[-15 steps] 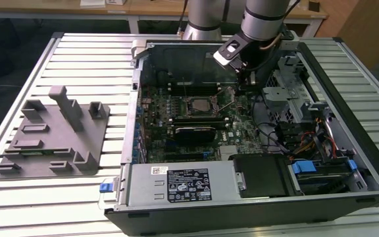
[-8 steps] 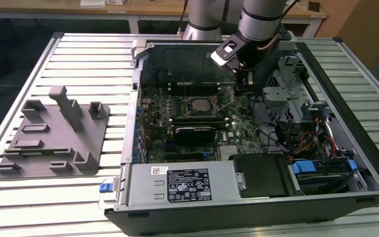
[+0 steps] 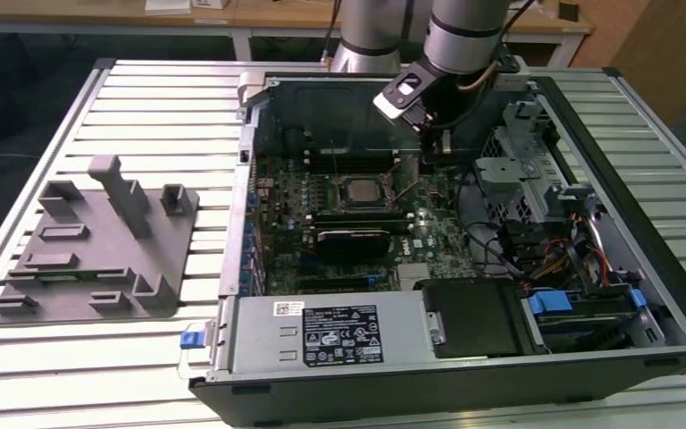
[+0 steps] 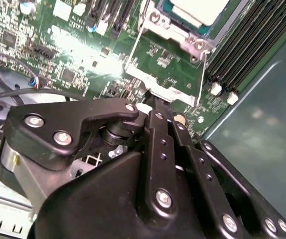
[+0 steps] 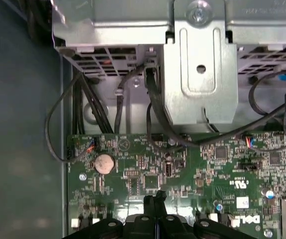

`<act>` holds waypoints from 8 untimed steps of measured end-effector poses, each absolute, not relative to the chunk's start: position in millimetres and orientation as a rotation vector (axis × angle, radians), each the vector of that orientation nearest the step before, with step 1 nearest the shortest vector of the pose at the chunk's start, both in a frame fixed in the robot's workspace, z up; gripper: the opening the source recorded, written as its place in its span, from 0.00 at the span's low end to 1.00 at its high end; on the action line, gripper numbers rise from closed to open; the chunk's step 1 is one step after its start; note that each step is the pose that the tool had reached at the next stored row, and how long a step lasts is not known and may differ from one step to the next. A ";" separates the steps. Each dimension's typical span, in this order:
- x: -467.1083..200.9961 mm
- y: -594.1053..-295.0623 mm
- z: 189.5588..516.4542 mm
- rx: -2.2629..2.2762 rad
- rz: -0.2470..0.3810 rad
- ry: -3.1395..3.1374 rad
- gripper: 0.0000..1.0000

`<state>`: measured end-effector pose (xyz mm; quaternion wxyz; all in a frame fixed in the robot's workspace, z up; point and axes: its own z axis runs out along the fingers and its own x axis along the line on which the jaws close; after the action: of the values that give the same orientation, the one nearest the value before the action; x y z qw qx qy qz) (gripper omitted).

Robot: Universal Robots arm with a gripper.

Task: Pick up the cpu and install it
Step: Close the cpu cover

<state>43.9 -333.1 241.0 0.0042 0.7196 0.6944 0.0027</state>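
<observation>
One empty, closed end effector (image 5: pixel 155 198) hangs near the cpu (image 4: pixel 197 9) seated in its socket (image 4: pixel 156 22).

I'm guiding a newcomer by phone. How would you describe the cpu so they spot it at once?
Find the open computer case on the slatted table, then the green motherboard inside it. Near the board's middle the cpu lies in a metal-framed socket: a flat silvery square with a thin green rim, unlike the black rectangular block beside it.
</observation>
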 end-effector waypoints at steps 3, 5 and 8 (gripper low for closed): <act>37.9 -333.1 241.1 2.255 0.008 2.176 0.11; 33.9 -333.0 241.1 2.255 0.008 2.176 0.11; 28.4 -332.9 241.0 2.255 0.008 2.176 0.11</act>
<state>28.4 -332.9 241.0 0.0042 0.7196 0.6944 0.0026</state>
